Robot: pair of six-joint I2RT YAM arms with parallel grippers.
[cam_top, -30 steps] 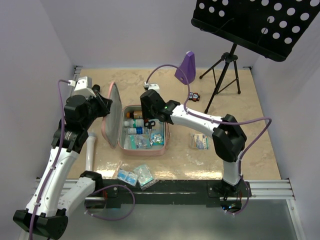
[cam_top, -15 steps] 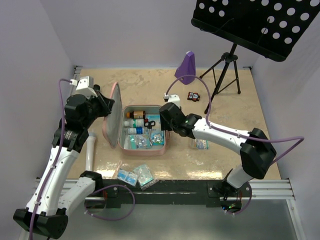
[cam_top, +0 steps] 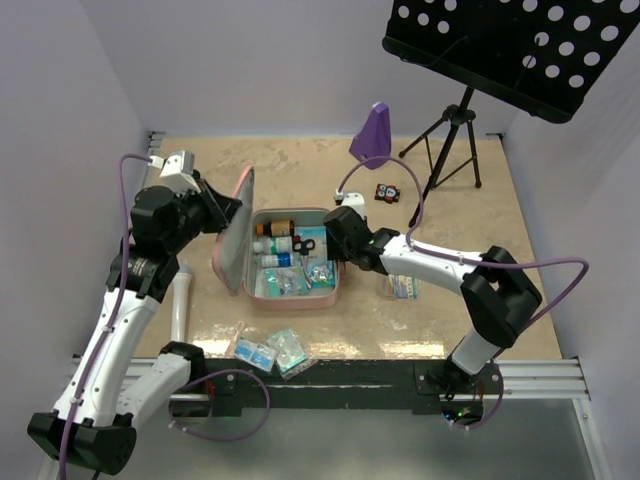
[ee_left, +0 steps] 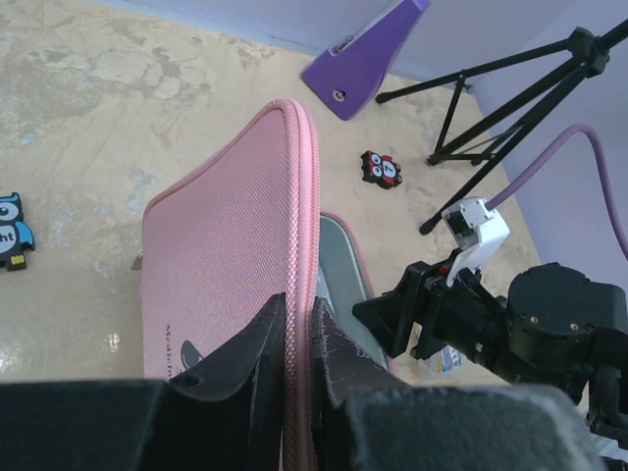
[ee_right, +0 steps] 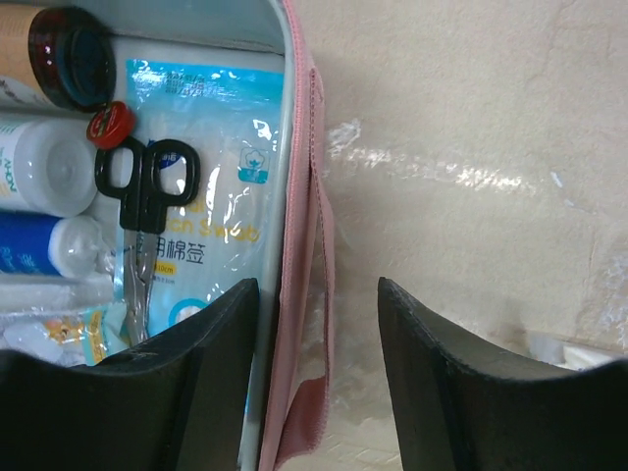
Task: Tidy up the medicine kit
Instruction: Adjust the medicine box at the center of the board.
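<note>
Top external: left hand tipped medicine kit lid further closed.

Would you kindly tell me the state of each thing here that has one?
medicine kit: open, contents inside.
lid: raised, roughly upright.
left gripper: jaws shut on lid's edge.
right gripper: jaws open, straddling the kit's side wall.
scissors: closed, lying inside kit.

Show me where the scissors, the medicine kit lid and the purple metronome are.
scissors [ee_right: 144, 196]: right wrist view, black handles.
medicine kit lid [ee_left: 221, 265]: left wrist view, pink outer fabric.
purple metronome [cam_top: 371, 138]: top external view, sloping side.
</note>
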